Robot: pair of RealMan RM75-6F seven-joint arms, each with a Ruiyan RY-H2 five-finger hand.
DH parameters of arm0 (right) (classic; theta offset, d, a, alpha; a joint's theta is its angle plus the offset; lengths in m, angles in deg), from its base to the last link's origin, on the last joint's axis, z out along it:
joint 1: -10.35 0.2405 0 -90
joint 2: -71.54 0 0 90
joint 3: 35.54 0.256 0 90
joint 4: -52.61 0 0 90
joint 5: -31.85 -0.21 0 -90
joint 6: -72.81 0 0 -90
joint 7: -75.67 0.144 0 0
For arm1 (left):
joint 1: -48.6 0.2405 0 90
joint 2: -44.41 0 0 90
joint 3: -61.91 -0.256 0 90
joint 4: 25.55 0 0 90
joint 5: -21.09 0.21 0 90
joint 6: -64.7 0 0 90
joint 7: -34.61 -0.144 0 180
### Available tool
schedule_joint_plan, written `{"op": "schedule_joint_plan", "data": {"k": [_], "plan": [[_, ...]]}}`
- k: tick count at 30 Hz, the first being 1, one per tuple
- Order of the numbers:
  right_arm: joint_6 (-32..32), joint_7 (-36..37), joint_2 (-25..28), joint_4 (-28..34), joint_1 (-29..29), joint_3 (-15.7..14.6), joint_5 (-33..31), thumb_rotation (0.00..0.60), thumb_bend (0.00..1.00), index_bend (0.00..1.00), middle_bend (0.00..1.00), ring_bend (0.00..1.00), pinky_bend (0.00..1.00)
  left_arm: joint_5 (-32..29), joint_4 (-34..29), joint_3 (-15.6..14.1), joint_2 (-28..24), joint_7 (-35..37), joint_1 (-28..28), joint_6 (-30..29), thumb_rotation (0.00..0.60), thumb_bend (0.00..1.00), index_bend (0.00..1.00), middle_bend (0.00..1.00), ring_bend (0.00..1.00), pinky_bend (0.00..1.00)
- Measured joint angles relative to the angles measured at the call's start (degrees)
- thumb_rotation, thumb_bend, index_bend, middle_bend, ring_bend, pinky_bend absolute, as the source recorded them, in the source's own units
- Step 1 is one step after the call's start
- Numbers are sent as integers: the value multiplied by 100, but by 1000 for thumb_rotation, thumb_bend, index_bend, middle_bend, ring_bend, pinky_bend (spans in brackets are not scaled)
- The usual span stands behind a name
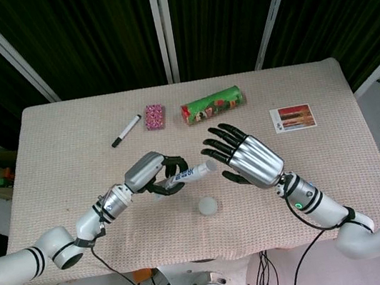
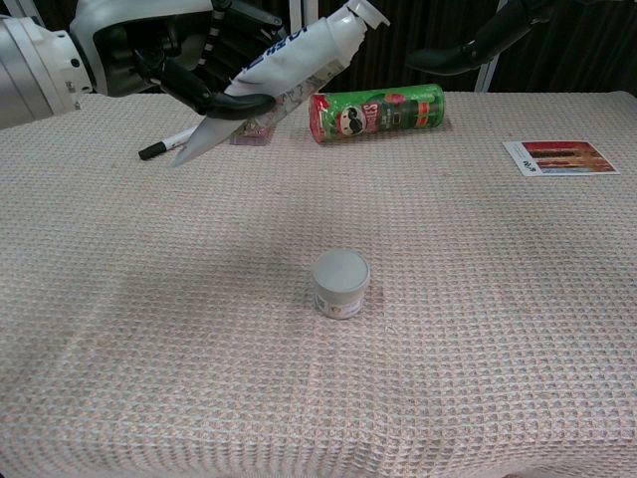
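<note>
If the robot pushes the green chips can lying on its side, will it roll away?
Probably, if pushed from the side. The green chips can is a round tube lying flat on the table, so it could roll. The bumpy woven cloth may slow it. It looks stiff, like cardboard, and likely light for its size, though how full it is cannot be seen.
</note>
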State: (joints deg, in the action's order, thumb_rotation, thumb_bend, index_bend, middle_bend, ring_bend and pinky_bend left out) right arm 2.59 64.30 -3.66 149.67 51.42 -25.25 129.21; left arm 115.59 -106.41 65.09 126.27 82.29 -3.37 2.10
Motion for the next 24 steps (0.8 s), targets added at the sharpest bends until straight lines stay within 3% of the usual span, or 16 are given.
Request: {"op": "schedule_joint_plan", "data": {"k": [24], "plan": [[-61,-51,-121,-20,53,46,0,600,194,281,255,97,196,-17,-206,2,-57,-232,-10,60,595,698,669,709,615,608]]}}
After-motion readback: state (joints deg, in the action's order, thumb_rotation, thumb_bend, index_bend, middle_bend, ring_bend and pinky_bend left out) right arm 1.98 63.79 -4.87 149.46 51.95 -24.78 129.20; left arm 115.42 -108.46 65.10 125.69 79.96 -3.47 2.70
